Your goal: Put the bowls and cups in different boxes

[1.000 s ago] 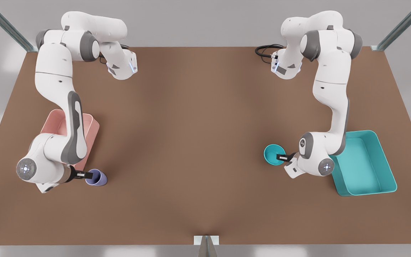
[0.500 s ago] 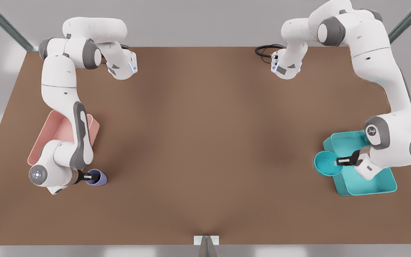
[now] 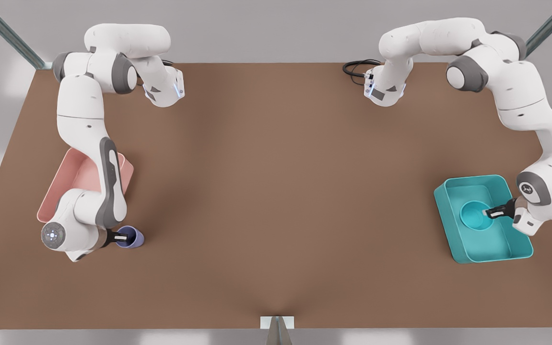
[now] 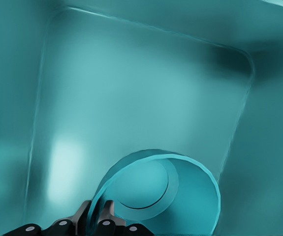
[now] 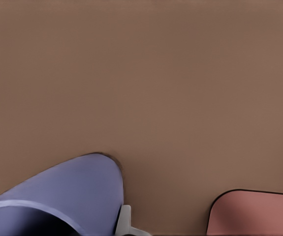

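Note:
The small teal bowl [image 3: 473, 215] hangs tilted inside the teal box [image 3: 491, 245] at the front view's right. My left gripper [image 3: 489, 212] is shut on its rim. In the left wrist view the bowl [image 4: 180, 196] sits over the teal box's floor [image 4: 131, 98], with the fingers [image 4: 99, 216] pinching its edge. At the front view's left, the lavender cup [image 3: 133, 238] rests on the table just in front of the pink box [image 3: 72, 172]. My right gripper [image 3: 121, 236] is shut on the cup's rim. The right wrist view shows the cup [image 5: 67, 191], one fingertip [image 5: 124, 221] and a corner of the pink box [image 5: 259, 214].
The brown table [image 3: 276, 191] stretches wide between the two boxes. A black cable [image 3: 355, 67] lies by the arm base at the back. A small white bracket [image 3: 276, 322] stands at the table's front edge.
My left gripper has carried the teal bowl toward the front view's right, from the table across the box's rim and into the teal box. The right gripper and cup have hardly moved.

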